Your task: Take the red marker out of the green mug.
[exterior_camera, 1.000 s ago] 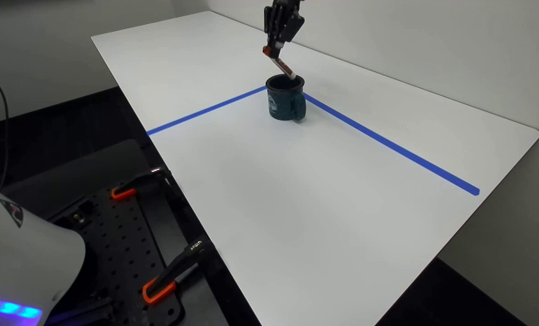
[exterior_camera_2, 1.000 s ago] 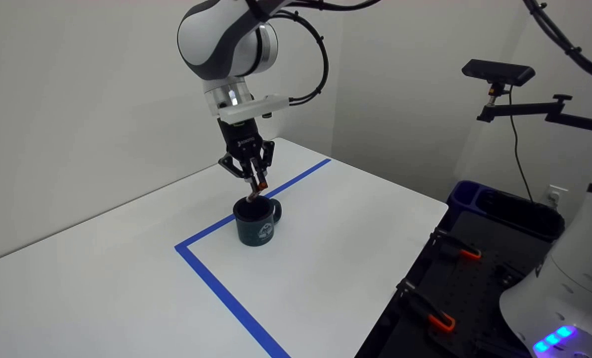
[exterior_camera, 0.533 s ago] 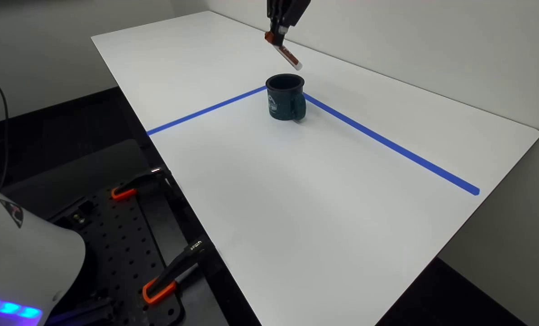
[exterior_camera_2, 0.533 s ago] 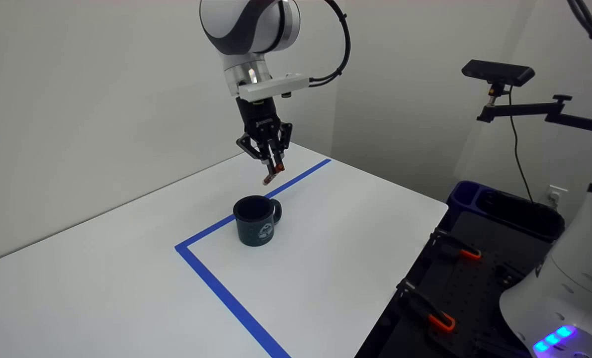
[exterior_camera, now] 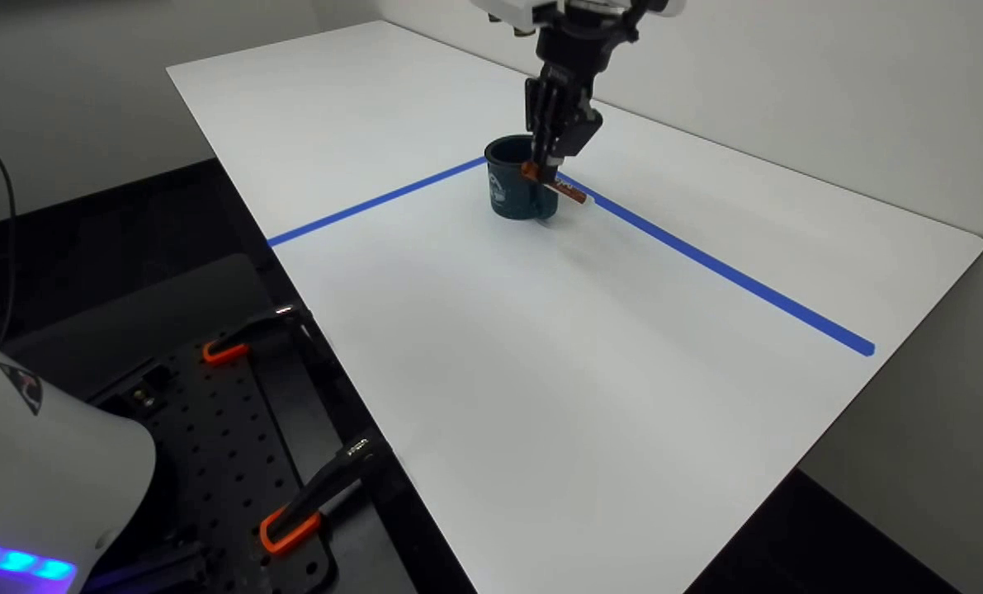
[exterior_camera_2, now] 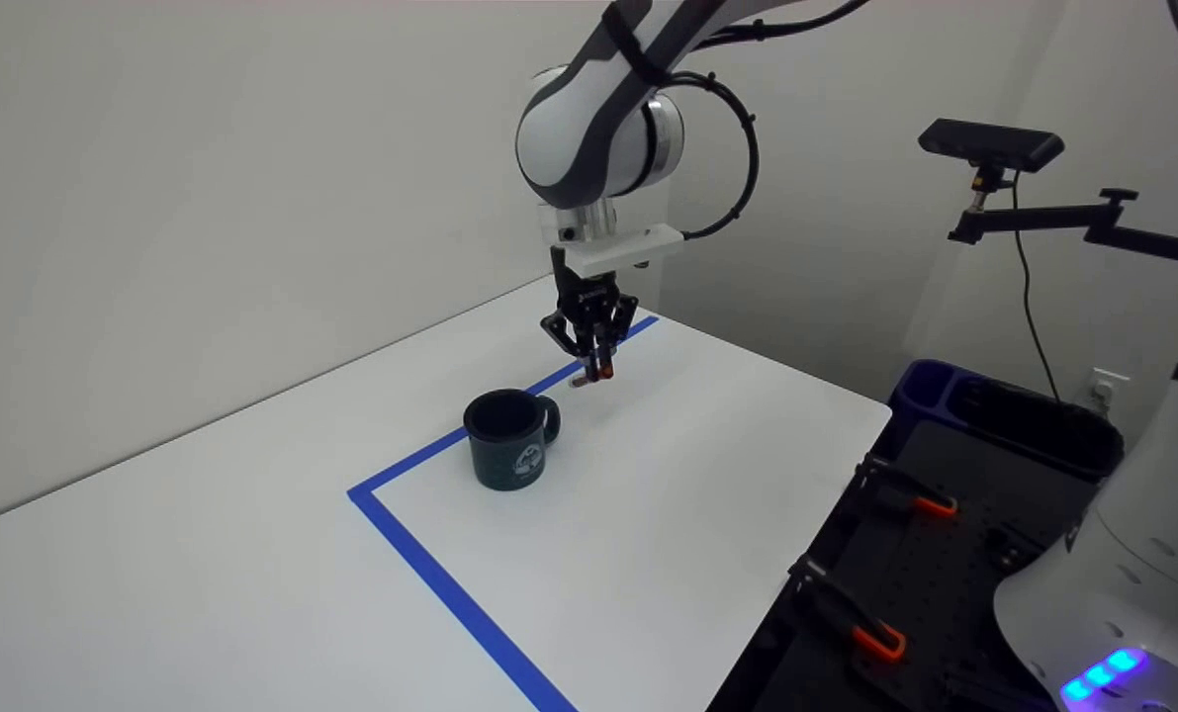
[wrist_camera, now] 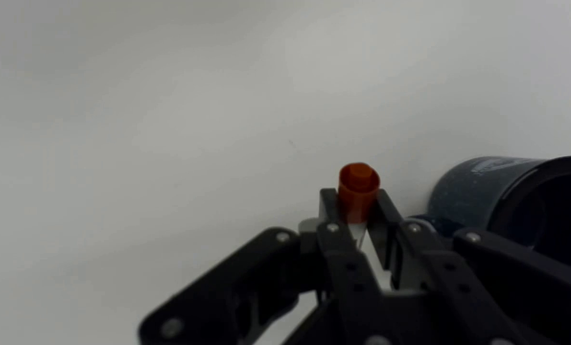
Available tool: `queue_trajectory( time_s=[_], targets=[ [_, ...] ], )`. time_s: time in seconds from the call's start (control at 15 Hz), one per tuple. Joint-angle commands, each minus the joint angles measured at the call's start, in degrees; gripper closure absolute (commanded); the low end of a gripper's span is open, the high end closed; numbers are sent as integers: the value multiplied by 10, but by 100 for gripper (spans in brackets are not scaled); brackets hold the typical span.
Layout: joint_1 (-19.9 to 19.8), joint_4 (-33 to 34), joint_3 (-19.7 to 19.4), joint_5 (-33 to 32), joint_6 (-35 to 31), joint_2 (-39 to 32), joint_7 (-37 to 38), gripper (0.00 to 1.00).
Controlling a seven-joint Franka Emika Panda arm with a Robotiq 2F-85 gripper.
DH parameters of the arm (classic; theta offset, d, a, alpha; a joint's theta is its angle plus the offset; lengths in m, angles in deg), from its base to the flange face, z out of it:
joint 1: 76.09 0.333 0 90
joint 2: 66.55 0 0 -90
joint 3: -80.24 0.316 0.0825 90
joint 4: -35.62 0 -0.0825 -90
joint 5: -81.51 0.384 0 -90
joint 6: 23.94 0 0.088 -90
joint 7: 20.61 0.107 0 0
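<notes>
Now lower, red marker (wrist_camera: 358,197) in claw (wrist_camera: 356,207), beside green mug (exterior_camera_2: 505,457)

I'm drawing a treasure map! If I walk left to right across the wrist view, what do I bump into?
One black fingertip, the red marker, the other black fingertip, the green mug.

The red marker (exterior_camera: 569,190) has an orange-red cap, brownish-red label w/ white lettering & whitish opp. end; gripper (wrist_camera: 357,206) is blk. The green mug (exterior_camera_2: 498,460) is dk teal w/ blk rim & white logo; table (exterior_camera: 557,346) plain white w/ solid blue tape (exterior_camera: 710,261). Near left in an ext. view, robot base (exterior_camera: 45,454) is white w/ cyan-blue lights (exterior_camera: 19,561), clamps (exterior_camera: 318,491) blk w/ orange trim, mounting plate (exterior_camera: 231,445) blk w/ dotted hole pattern.
</notes>
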Motion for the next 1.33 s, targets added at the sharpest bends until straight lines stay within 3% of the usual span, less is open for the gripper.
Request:
queue_trajectory(
  time_s=[0.0, 0.4, 1.27],
  targets=[
    [-16, -53, -5, 12, -67, 9, -23, 95],
    [-45, -72, 18, 72, -124, -22, -92, 95],
    [-66, -24, 37, 113, -103, -123, -136, 95]
  ],
)
